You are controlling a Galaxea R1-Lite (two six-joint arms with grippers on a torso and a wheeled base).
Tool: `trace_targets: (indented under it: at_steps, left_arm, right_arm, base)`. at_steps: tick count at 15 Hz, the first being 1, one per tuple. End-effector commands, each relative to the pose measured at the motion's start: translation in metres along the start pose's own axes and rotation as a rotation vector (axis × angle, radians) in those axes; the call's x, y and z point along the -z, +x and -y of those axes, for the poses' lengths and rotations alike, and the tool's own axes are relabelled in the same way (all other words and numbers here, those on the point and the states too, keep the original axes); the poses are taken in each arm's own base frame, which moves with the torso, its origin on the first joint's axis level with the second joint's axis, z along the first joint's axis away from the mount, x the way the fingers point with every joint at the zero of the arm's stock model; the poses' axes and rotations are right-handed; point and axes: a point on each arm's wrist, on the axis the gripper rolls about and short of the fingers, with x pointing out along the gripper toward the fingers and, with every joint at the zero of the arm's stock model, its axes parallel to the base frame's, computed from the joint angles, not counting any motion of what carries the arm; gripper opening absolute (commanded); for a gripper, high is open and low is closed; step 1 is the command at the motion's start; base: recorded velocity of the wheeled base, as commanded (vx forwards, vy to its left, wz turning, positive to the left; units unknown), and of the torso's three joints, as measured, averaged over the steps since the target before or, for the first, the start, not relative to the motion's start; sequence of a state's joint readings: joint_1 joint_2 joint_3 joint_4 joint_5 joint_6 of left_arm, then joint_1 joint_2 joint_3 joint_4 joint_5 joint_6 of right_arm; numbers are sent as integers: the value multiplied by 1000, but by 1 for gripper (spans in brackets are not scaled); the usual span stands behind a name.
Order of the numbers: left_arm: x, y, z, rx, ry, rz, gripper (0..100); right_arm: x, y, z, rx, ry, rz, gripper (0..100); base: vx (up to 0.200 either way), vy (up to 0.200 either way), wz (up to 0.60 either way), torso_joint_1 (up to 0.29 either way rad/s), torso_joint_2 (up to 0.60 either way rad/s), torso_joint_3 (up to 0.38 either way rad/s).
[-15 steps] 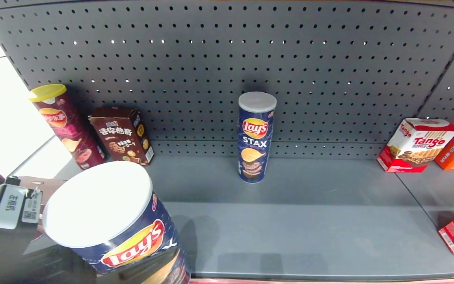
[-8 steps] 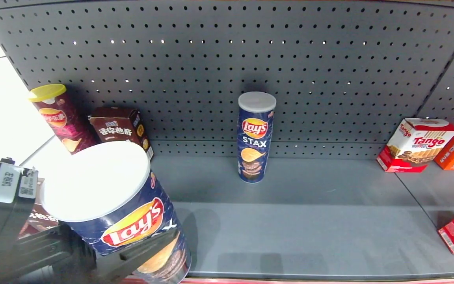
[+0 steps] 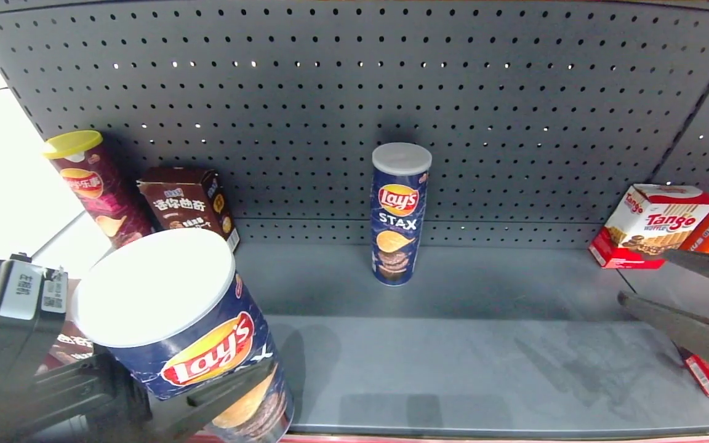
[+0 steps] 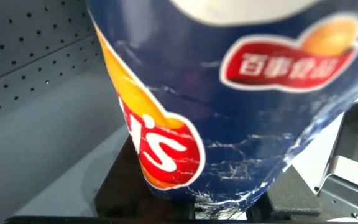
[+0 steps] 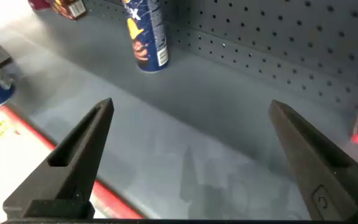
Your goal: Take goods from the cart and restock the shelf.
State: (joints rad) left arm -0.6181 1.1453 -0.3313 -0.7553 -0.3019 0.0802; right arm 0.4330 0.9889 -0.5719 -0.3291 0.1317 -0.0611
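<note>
We have the left gripper [image 3: 207, 394] with its fingers clamped on a blue chip can [image 3: 176, 320], tilted at the front left of the shelf [image 3: 453, 369]; we cannot tell whether its base touches. The right gripper [image 5: 190, 109] hangs over the shelf's right part, fingers spread wide and empty. A second blue can [image 3: 399, 215] stands upright at the back middle, well apart from the maroon can [image 3: 96, 184], brown cookie box [image 3: 191, 206] and red wafer box [image 3: 653, 224]. We judge restocking partly done: the held can is not yet set down and released.
</note>
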Motion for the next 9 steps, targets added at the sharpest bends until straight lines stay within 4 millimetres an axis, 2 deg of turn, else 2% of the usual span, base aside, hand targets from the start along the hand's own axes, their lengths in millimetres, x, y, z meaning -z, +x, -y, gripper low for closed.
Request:
trace_targets:
  at_steps: [1,3,6,9]
  left_arm:
    - [2,0,0,-1,-1,-6,0]
    - [7,-2,1,-13,-6,-24,0]
    - [-2,1,-1,-16,-4,7,0]
    - [-9,6,-3,-16,-22,23,0]
  right_arm:
    - [0,52,4,10,-28,-77,100]
    - [-2,82,5,-55,-10,-40,100]
    - [-8,126,8,-167,-12,27,100]
    - [-13,156,14,-259,-11,30,100]
  base:
    - [0,0,0,0,0,0]
    - [0,0,0,0,0,0]
    - [0,0,0,0,0,0]
    - [0,0,0,0,0,0]
